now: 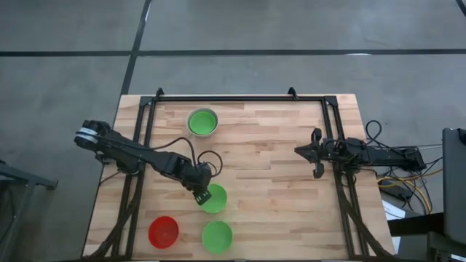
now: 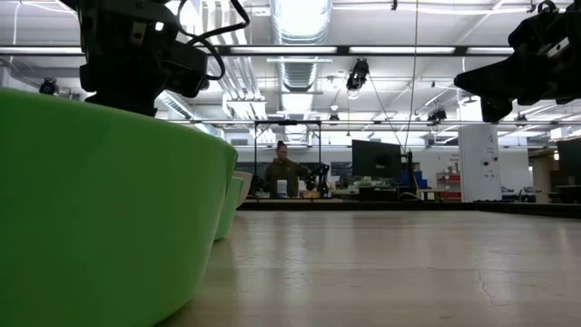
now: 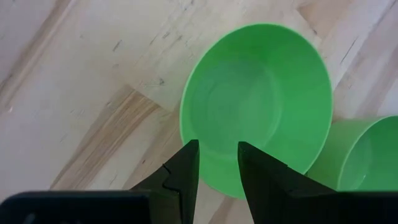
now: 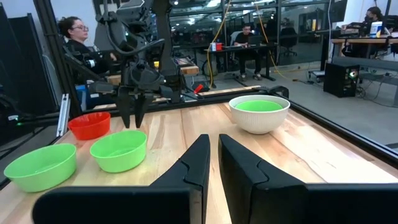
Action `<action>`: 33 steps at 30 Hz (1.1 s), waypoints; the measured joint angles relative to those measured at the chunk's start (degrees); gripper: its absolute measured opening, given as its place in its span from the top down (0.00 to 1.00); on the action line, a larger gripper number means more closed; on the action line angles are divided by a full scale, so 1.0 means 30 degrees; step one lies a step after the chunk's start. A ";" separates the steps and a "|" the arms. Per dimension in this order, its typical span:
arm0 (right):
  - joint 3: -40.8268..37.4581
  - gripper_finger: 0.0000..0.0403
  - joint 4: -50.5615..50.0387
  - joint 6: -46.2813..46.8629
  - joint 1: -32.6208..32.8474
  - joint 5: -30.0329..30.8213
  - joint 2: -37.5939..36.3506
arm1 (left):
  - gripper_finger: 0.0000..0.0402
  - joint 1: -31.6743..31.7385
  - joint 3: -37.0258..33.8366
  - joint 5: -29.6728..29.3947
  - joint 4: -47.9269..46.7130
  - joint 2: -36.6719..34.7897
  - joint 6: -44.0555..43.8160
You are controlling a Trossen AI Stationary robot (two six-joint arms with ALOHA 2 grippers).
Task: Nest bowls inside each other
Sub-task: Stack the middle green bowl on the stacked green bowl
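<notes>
L claw [image 1: 202, 195] angled down, fingers apart over green bowl [image 1: 214, 199] rim at 9 o'clock; R claw [image 1: 314, 153] together. Bowls: 3 green, 1 red [image 1: 163, 231], 1 white [image 1: 202, 121].

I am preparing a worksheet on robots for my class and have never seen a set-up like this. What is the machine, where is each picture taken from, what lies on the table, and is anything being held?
These are two dark robot arms at a wooden table, each ending in a two-finger gripper. One picture looks straight down, one looks level across the tabletop, and two come from cameras on the arms' wrists.

On the table: a white-grey bowl with a green bowl already inside it, two more green bowls and a red bowl.

The left gripper hangs open over the rim of the nearer green bowl and holds nothing. The right gripper waits at the table's right side, fingers nearly together, empty.
</notes>
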 joint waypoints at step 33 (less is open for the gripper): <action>0.0000 0.92 0.0000 -0.0020 0.0000 0.0000 0.0003 | 0.71 0.0000 -0.2677 0.1269 0.2613 0.0007 -0.1087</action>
